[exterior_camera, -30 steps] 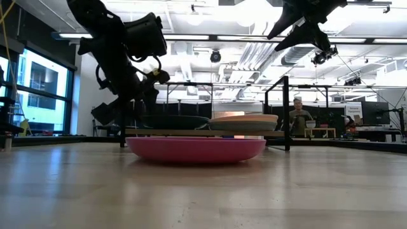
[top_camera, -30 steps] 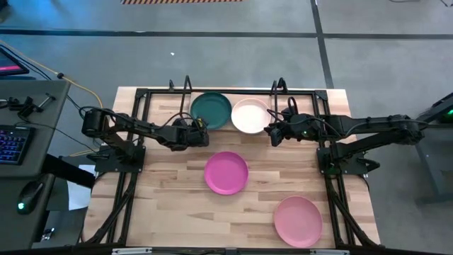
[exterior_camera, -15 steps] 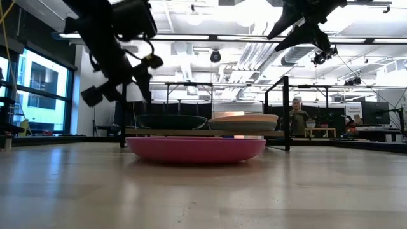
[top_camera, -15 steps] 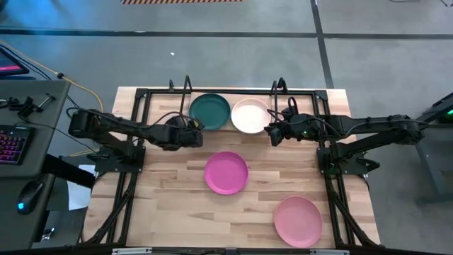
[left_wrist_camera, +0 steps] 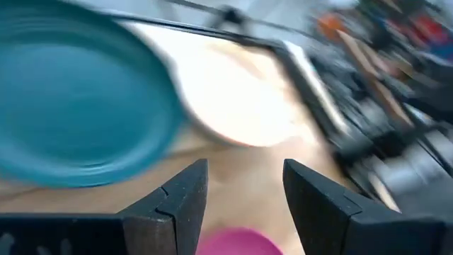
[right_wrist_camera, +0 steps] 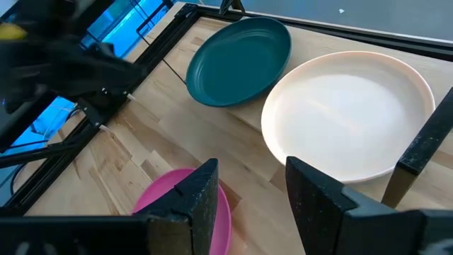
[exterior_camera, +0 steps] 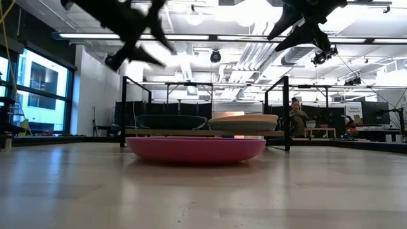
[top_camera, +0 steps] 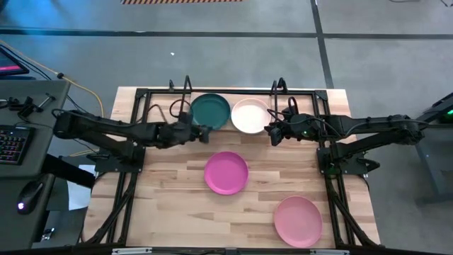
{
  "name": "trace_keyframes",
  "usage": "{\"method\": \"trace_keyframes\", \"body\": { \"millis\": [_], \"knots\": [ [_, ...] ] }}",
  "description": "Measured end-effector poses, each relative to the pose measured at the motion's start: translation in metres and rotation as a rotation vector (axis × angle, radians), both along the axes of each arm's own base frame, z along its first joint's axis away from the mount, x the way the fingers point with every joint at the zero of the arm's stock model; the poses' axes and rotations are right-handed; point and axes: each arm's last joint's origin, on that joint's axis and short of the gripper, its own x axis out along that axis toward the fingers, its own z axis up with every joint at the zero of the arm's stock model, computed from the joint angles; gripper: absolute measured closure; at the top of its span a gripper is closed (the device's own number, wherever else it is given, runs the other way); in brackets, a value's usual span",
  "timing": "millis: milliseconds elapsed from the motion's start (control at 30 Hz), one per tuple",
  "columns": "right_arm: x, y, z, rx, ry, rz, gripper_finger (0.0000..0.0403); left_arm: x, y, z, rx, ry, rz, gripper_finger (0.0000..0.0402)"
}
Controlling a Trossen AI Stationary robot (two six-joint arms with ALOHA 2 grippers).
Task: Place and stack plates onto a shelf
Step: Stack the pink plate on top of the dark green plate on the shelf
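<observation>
The dark green plate point(top_camera: 210, 111) and the cream plate point(top_camera: 250, 115) sit side by side, flat on their bases on the light-wood shelf point(exterior_camera: 191, 132) at the table's far edge. The magenta plate point(top_camera: 226, 172) lies on the tabletop in the middle. The light pink plate point(top_camera: 298, 221) lies near the right near corner. The pale teal plate is under the cream plate. My left gripper point(top_camera: 205, 133) hangs open just near of the green plate point(left_wrist_camera: 71, 99). My right gripper point(top_camera: 272, 134) is open and stands beside the cream plate's point(right_wrist_camera: 347, 113) near right rim.
Thin black rod uprights point(top_camera: 187, 85) stand on the shelf at the far edge, and a black frame point(top_camera: 134, 142) runs along both table sides. Bare butcher-block lies left of the magenta plate. A keyboard and a mouse are on the desk point(top_camera: 28, 142) to the left.
My left gripper has risen from beside the shelf to well above it, nearing the top of the low view, and has shifted slightly toward the table's right. The plates have stayed where they were.
</observation>
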Motion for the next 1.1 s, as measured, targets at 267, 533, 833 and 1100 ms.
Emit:
{"method": "trace_keyframes", "body": {
  "millis": [267,533,833,1100],
  "knots": [
    [0.000,0.000,0.000,0.000,0.000,0.000,0.0256,-0.019,-0.020,0.047,0.184,-0.170,-0.450,0.0227],
    [0.000,0.000,0.000,-0.004,0.001,0.002,0.0256,-0.051,-0.023,0.081,0.330,-0.320,-0.572,0.0227],
    [0.000,0.001,0.000,0.005,0.000,0.010,0.0256,-0.071,-0.022,0.094,0.411,-0.372,-0.604,0.0227],
    [0.000,0.001,0.000,0.010,0.000,0.018,0.0256,-0.073,-0.023,0.094,0.406,-0.385,-0.640,0.0227]
  ]
}}
